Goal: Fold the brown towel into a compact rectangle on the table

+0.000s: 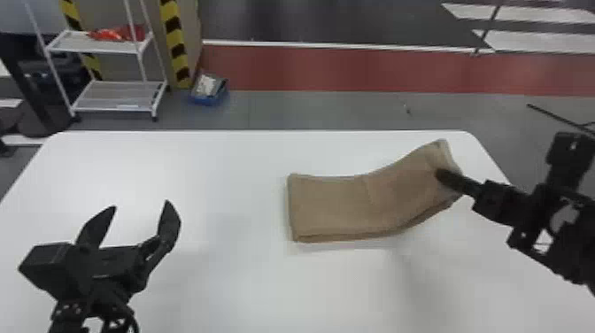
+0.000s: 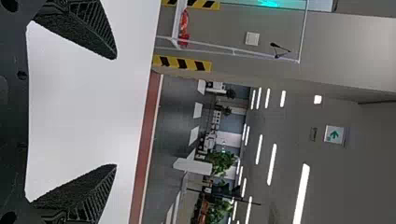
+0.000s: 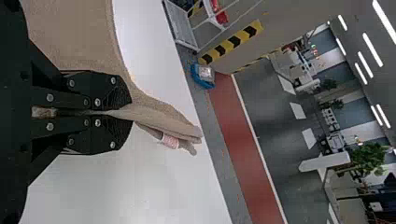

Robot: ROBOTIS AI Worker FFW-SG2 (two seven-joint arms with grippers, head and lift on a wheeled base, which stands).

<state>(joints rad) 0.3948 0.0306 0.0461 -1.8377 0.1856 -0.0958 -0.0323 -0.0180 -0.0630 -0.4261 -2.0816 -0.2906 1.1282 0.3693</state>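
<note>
The brown towel [image 1: 336,203] lies as a folded strip right of the table's middle, its left part flat and its right end raised. At that raised end is my right gripper [image 1: 442,175]. In the right wrist view the right gripper [image 3: 126,112] is shut on the towel [image 3: 70,32], whose edge with a small pale tag sticks out past the fingertips. My left gripper [image 1: 141,206] stands open over the table's left side, apart from the towel; in the left wrist view the left gripper [image 2: 116,112] has nothing between its fingers.
The white table [image 1: 212,168] extends under both arms, its far edge beyond the towel. Behind it on the floor stand a white wire rack [image 1: 115,95] at the left and a blue bin [image 1: 209,90].
</note>
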